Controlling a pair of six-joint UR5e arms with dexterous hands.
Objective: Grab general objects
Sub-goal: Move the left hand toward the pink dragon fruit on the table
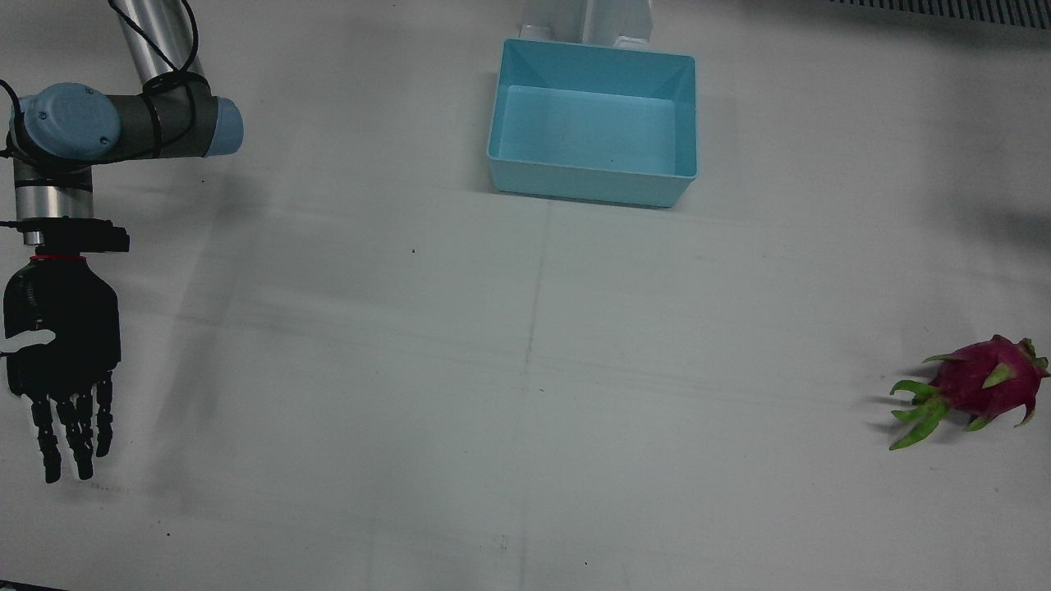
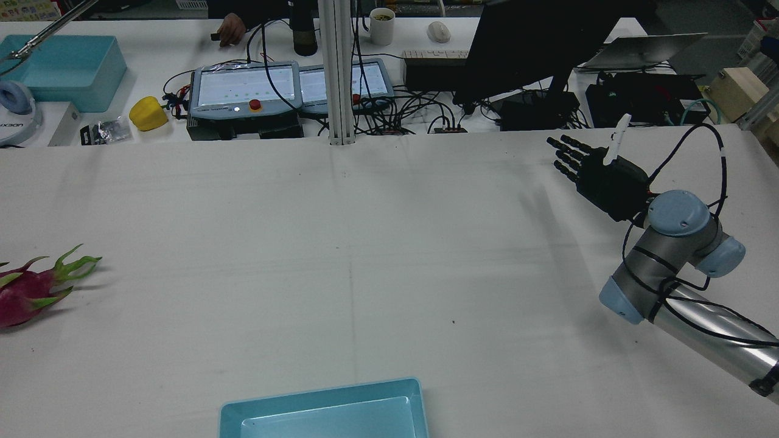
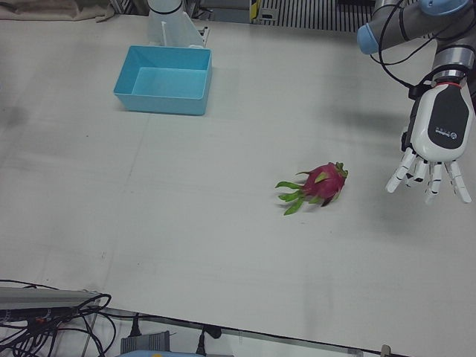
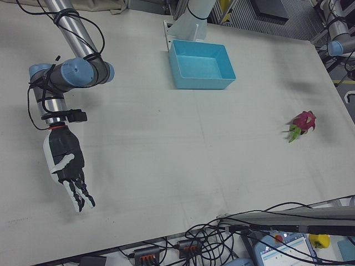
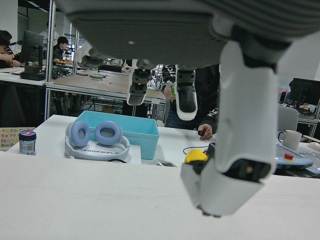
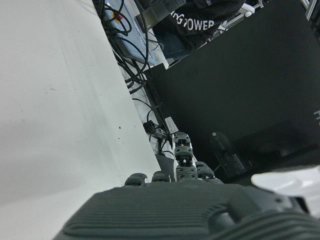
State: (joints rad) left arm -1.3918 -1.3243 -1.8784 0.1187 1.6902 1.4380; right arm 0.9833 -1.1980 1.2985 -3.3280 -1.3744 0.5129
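A pink dragon fruit (image 1: 985,386) with green scales lies on the white table, at the front view's right; it also shows in the left-front view (image 3: 320,184), the rear view (image 2: 27,289) and the right-front view (image 4: 303,123). My left hand (image 3: 437,141) is white, open and empty, hovering above the table to the right of the fruit and well apart from it. My right hand (image 1: 61,353) is black, open and empty, far across the table from the fruit; it also shows in the rear view (image 2: 599,173) and the right-front view (image 4: 66,166).
An empty light-blue bin (image 1: 593,123) stands at the robot's edge of the table, midway between the arms. Beyond the table's far edge are control tablets (image 2: 243,88), cables and a monitor (image 2: 523,42).
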